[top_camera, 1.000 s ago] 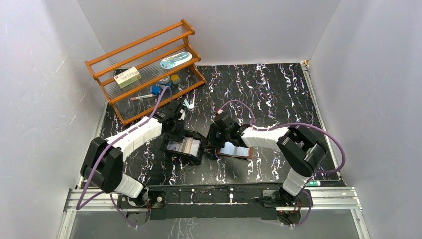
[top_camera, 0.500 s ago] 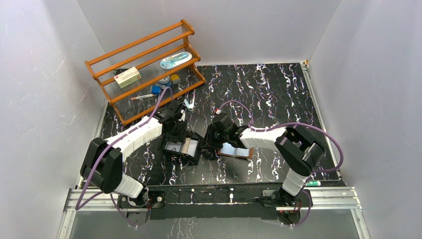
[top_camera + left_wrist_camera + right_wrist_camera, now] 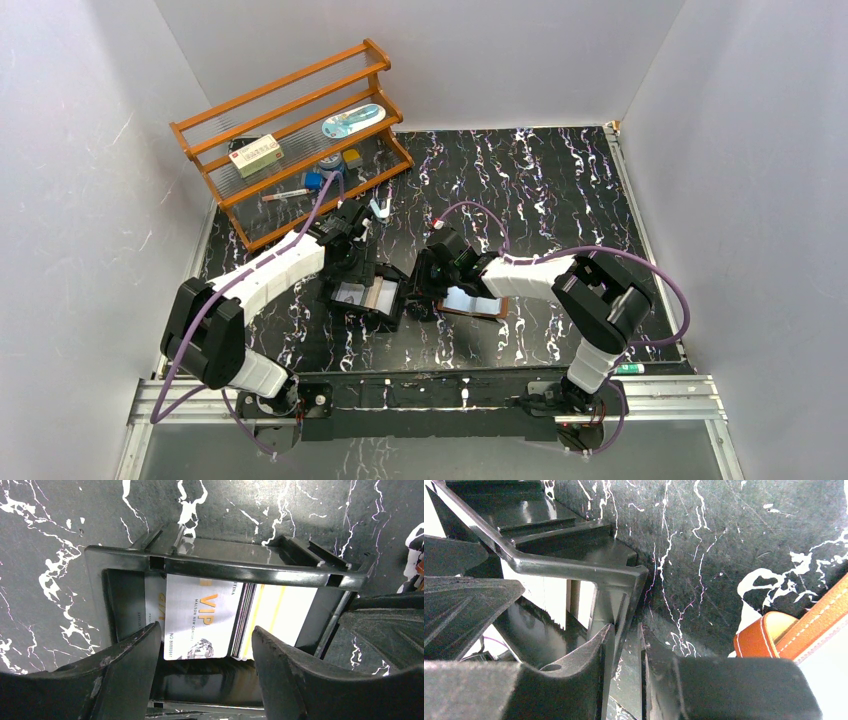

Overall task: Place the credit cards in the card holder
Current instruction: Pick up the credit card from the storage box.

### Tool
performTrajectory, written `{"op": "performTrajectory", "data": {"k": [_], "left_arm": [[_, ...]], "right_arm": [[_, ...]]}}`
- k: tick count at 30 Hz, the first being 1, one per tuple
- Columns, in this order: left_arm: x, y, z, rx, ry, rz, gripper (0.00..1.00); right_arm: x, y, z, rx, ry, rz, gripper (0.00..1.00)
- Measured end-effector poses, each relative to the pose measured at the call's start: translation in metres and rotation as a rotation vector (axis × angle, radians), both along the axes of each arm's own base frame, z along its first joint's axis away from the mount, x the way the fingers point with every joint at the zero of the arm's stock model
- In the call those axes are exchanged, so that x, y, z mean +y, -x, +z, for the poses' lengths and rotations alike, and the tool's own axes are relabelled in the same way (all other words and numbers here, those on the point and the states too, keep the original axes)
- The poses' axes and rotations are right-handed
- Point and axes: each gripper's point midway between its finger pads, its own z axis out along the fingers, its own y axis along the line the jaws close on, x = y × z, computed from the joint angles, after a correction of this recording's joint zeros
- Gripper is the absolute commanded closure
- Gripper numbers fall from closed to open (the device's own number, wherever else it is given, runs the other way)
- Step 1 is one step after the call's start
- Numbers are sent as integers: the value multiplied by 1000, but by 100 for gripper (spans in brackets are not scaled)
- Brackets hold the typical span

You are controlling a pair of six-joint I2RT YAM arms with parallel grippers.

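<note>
Arms team up over credit cards [image 3: 200,610] in black tray [image 3: 225,572]
The right gripper [image 3: 626,645] is clenched on the tray's wall, seemingly to steady it; the left gripper [image 3: 205,635], jaws released, straddles the cards. The card holder [image 3: 470,303] lies open just right of the tray, centre frame, on a white-veined black table [image 3: 560,180] between white walls [image 3: 90,150]

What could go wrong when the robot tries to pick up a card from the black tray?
1. The open left end effector straddles the silver VIP credit card, which overlaps a stack of other cards; it may grab several or none.
2. The right end effector pinches just one wall of the shallow black plastic tray; that could slip, letting the tray slide.
3. The brown leather card holder lies close by and might get bumped.
</note>
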Motion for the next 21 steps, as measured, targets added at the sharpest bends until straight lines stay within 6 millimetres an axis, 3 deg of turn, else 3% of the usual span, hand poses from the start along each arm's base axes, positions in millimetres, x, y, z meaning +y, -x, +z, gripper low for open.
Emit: {"op": "performTrajectory", "data": {"k": [21], "left_arm": [[-5, 5, -12, 64, 12, -36, 28]], "right_arm": [[0, 0, 0, 0, 0, 1, 68]]}}
